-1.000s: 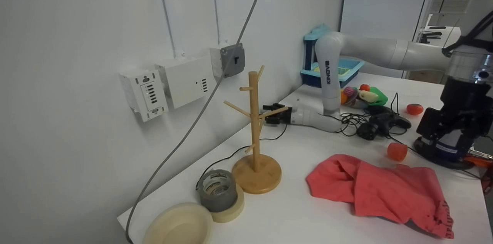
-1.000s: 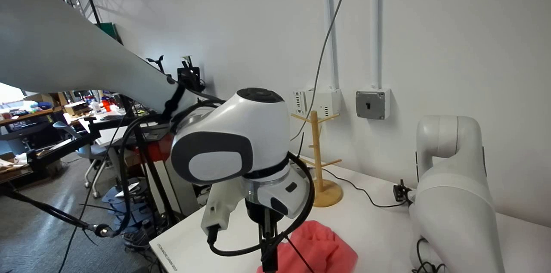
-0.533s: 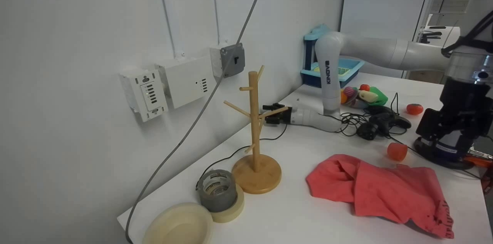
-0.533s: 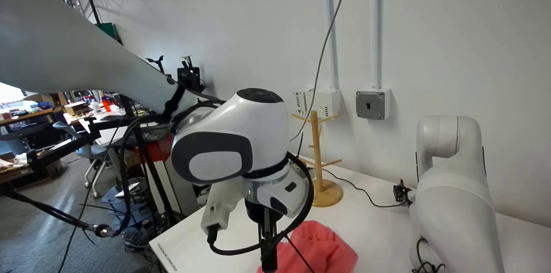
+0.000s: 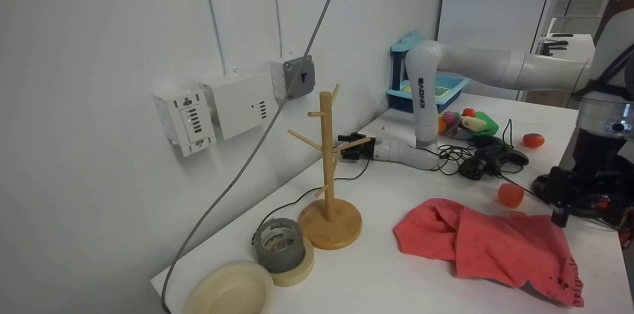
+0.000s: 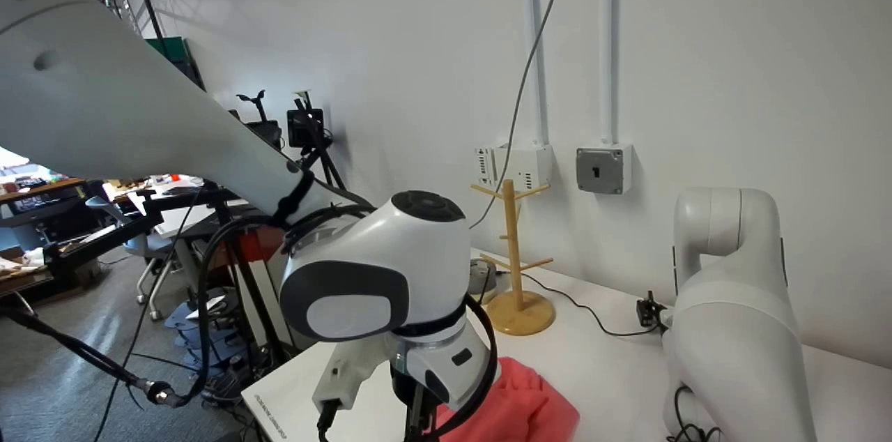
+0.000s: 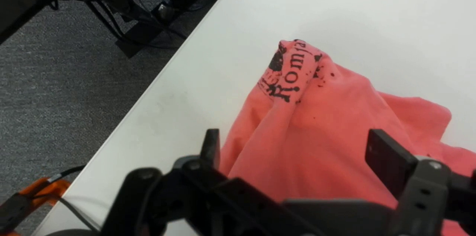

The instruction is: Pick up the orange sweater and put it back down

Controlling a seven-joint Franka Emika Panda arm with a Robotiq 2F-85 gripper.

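Your black two-fingered gripper (image 7: pixel 293 148), jaws parted wide, hangs above the rumpled coral-red fabric sweater (image 7: pixel 327 128) on the white table (image 7: pixel 386 16).

The sweater (image 7: pixel 327 128) is showing coral with black lettering (image 7: pixel 292 74) and blotches (image 7: pixel 276 61), the gripper (image 7: pixel 297 154) is showing black, the mug tree (image 5: pixel 327 170) tan

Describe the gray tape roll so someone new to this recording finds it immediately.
On the white table in an exterior view, find the wooden mug tree. Beside its round base sits the gray tape roll, the darker, upper one, stacked on a cream roll.
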